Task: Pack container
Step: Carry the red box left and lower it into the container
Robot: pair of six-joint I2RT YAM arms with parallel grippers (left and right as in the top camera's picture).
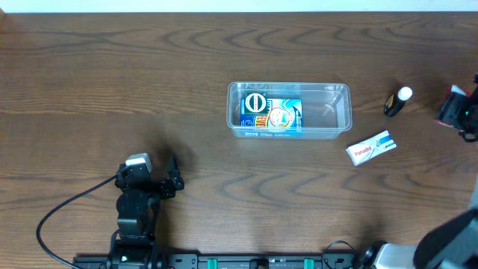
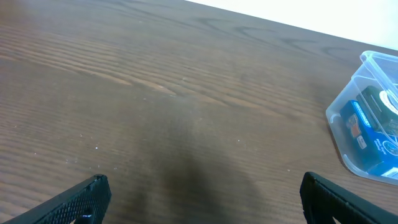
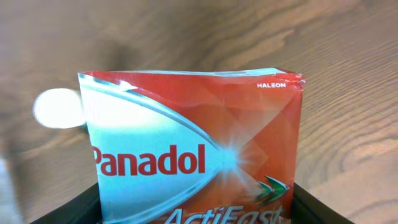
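Observation:
The container [image 1: 337, 112] is a clear tub in the middle of the table, also at the right edge of the left wrist view [image 2: 339, 119]. A blue box [image 1: 282, 116] and a round-lidded item [image 1: 255, 102] lie in its left half. My right gripper [image 1: 460, 112] is at the far right table edge. It is shut on a red and white Panadol box [image 3: 193, 149], which stands between its fingers [image 3: 314, 208] well above the wood. My left gripper [image 1: 173, 183] rests at the front left, open with nothing between its fingers [image 2: 87, 198].
A white Panadol box [image 1: 371, 147] lies on the table right of the container. A small dark bottle with a white cap [image 1: 397, 101] stands farther back on the right. The left arm's cable [image 1: 56, 213] loops over the front left.

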